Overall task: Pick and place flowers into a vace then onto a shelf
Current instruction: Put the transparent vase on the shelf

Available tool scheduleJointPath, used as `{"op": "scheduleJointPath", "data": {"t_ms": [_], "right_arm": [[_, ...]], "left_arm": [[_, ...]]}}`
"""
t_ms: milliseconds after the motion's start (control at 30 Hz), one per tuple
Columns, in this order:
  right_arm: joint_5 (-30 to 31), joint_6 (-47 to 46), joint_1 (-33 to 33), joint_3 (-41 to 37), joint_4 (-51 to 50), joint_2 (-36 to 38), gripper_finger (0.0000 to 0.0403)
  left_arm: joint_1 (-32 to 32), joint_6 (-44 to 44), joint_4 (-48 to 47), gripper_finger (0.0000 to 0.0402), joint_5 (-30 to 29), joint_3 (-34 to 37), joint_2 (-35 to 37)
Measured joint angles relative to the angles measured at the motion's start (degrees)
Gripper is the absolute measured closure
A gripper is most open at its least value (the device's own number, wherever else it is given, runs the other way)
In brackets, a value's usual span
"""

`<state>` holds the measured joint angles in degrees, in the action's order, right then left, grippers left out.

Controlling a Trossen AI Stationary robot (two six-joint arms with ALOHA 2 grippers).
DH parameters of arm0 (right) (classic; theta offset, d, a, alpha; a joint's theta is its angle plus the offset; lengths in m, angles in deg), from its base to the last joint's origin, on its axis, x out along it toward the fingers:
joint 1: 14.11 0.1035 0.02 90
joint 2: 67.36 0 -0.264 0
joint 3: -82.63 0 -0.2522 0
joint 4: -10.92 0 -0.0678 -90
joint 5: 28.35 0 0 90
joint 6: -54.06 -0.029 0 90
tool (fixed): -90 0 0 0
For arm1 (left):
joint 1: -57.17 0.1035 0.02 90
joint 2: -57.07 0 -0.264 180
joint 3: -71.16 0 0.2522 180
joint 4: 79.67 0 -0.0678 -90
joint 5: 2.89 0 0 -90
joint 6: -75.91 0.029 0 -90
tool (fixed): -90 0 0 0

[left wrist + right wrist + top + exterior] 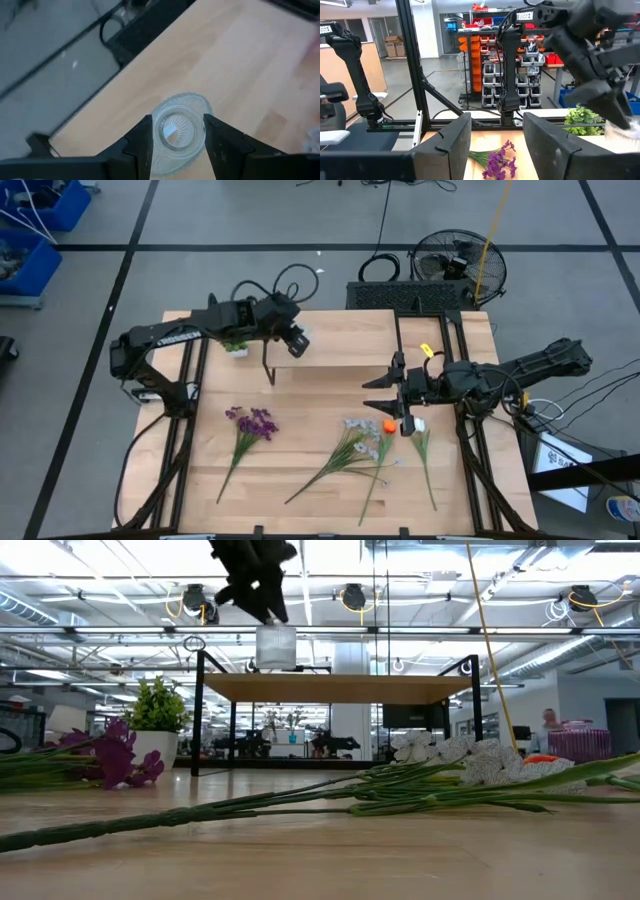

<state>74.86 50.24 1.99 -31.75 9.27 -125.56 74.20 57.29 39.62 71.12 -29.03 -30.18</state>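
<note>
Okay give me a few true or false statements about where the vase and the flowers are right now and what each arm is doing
1. The left gripper holds the clear glass vase over the shelf. True.
2. The purple flowers already stand in the vase. False: they lie on the table.
3. The right gripper is open and holds nothing. True.
4. The orange bloom lies on the shelf. False: it lies on the table near the right gripper.
5. The potted plant stands on the shelf. False: it stands on the table.

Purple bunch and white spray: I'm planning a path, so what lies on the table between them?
Nothing: in the high view, only bare tabletop separates the purple bunch from the white spray.
</note>
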Motion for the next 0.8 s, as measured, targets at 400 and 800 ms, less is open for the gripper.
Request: {"op": "scheduleJointPath", "data": {"t_ms": [400,800], "right_arm": [[0.03,0.01,0.0,0.0,-0.08,0.0,0.0232],[0.03,0.0,0.02,0.0,-0.17,0.0,0.0232]], "left_arm": [[-0.28,-5.33,0.95,0.0248,-1.03,-0.03,-4.86],[-0.32,-7.16,0.78,0.0195,-2.25,-0.05,-5.81]]}}
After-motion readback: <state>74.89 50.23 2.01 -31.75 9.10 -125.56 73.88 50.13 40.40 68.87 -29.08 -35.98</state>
